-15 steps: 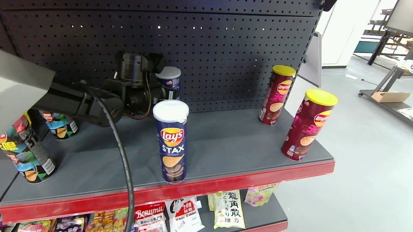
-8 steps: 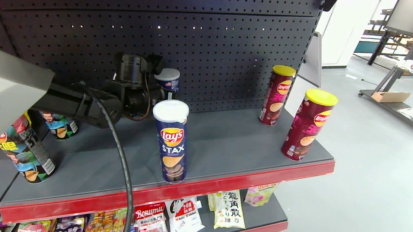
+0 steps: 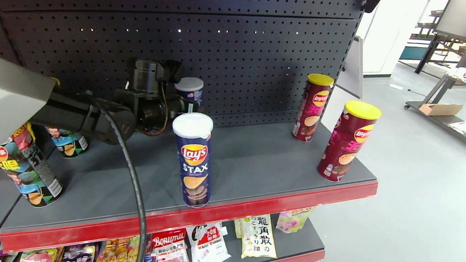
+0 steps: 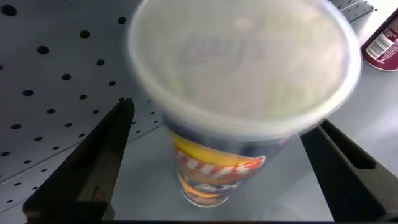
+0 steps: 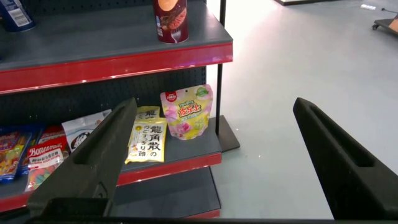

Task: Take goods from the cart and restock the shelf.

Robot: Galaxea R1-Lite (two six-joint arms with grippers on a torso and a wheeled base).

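Left wrist view — left gripper (image 4: 225, 116) fingers apart around blue can (image 4: 244, 59); right gripper (image 5: 214, 104) spread.

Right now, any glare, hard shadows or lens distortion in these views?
Head view: light pinpricks through the pegboard holes, seams bowed by the lens, soft shadow beside the rear red can. Right wrist view: bright floor, shaded lower shelf. Left wrist view: even light on the can lid, no glare.

On my feed the dark shelf (image 3: 255, 162) with the red front lip carries six upright chip cans: two multicoloured ones toward the left end, front blue can (image 3: 193, 161) with a white lid near the lip, rear blue can (image 3: 190, 91) behind it at the back, and front maroon can (image 3: 348, 143) and rear maroon can (image 3: 313, 108), yellow-lidded, toward the right end.
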